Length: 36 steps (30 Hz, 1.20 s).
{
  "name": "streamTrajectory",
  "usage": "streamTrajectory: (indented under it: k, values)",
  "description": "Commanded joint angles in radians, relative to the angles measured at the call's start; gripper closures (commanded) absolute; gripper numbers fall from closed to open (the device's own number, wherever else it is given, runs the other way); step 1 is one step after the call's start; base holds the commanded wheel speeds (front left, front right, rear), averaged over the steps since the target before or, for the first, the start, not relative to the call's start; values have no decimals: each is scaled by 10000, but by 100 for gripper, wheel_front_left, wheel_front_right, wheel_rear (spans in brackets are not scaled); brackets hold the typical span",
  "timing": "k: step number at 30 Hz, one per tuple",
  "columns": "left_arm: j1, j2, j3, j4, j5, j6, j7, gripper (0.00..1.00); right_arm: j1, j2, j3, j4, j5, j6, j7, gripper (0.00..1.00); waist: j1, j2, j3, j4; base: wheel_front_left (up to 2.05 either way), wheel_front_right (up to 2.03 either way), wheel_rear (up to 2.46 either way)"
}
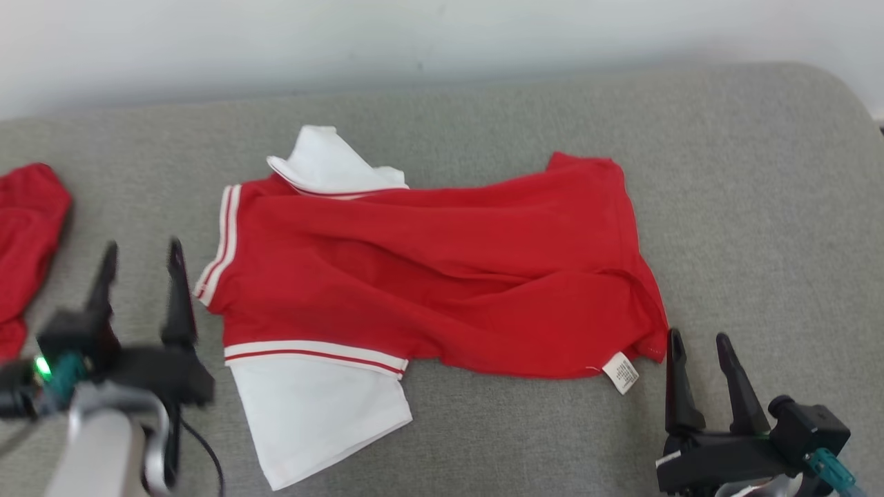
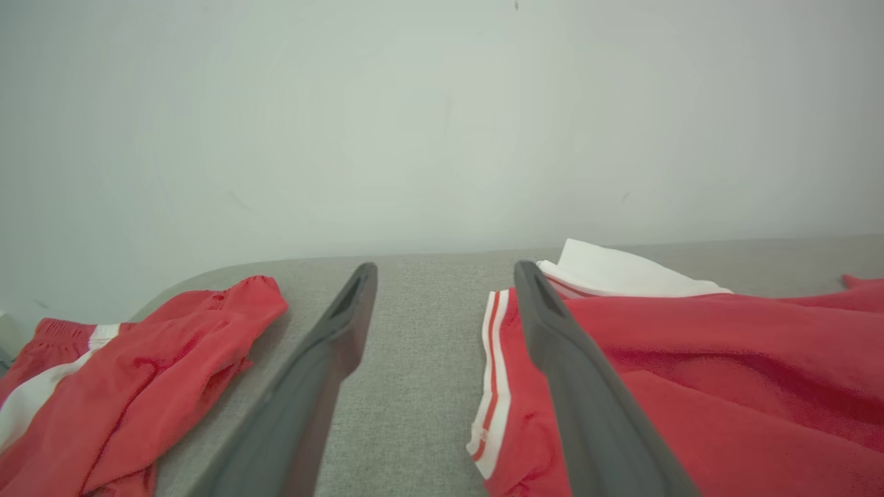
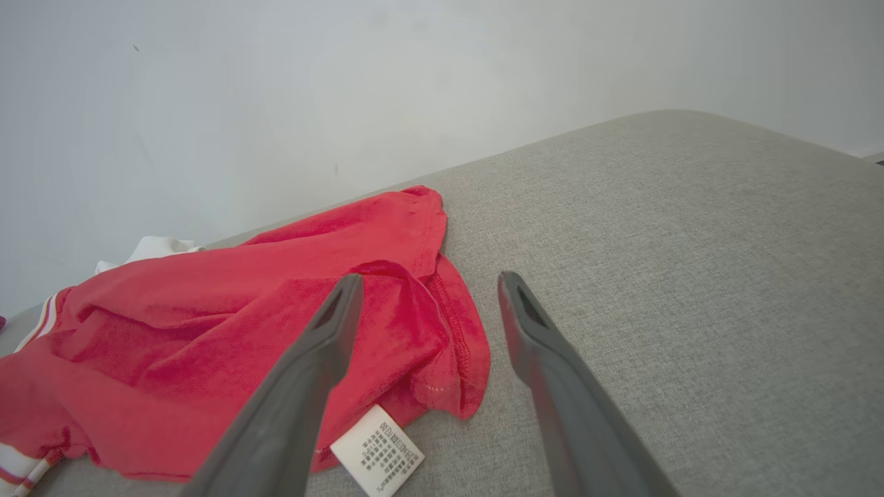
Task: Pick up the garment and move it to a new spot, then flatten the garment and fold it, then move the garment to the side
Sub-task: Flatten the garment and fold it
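**Head view.** A pale wall (image 1: 414, 41) stands behind a grey cushion (image 1: 746, 172) with a rounded far-right corner. The garment (image 1: 442, 276), red and rumpled, lies across the cushion's middle, and this view gives its whole outline. The collar (image 1: 331, 166) is striped red and white and lies at the left end. A white sleeve (image 1: 318, 414) with red-and-white trim spreads toward the near edge. The hem lies to the right, with a white label (image 1: 621, 373) at its near corner. A second garment (image 1: 27, 228), also red, lies at the cushion's left edge, well apart from the first.

**Left wrist view.** This low view along the cushion adds detail of the second garment: a white stripe and a gathered band at its far end. It also shows the striped trim of the main garment's collar, edge on.

**Right wrist view.** This view adds the stitching along the hem, a fold at the near hem corner and the lines of print on the label, which are too small to read.

**Grippers.**
- The left gripper (image 1: 142, 248) has its fingers spread wide with bare cushion between them and holds nothing. It sits between the two garments, just beside the striped collar edge. Whether its right finger touches that edge cannot be told.
- The right gripper (image 1: 699, 338) also has its fingers wide apart and holds nothing. It is near the hem corner, just to the right of the label. In its own wrist view the left finger crosses in front of the red hem, and the gap between the fingers shows the hem's edge and grey cushion.
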Motion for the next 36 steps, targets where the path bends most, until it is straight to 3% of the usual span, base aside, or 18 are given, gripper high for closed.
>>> streamTrajectory:
  k: [1,11,16,22,36]
  values:
    - [567,-180,50,-347,10,17,-29,0,142,18,8,90,41,36,18,0,1,-1,-463,318,0,0,0]
    - [3481,-1541,197,-2753,491,408,-31,0,551,18,-380,602,-382,36,143,0,1,-1,-1136,614,0,0,0]
    - [4503,-2070,531,-3430,917,195,-31,0,826,21,-421,677,-673,36,70,0,1,-1,-1462,717,0,0,0]
    - [5363,-2321,761,-3799,1675,-223,-32,0,1286,22,-236,438,-1279,36,-6,0,1,-1,-1857,794,0,0,0]
    - [5855,-2543,970,-3093,2288,-500,-32,0,1825,20,-55,142,-1788,36,-29,0,1,-1,-2160,676,0,0,0]
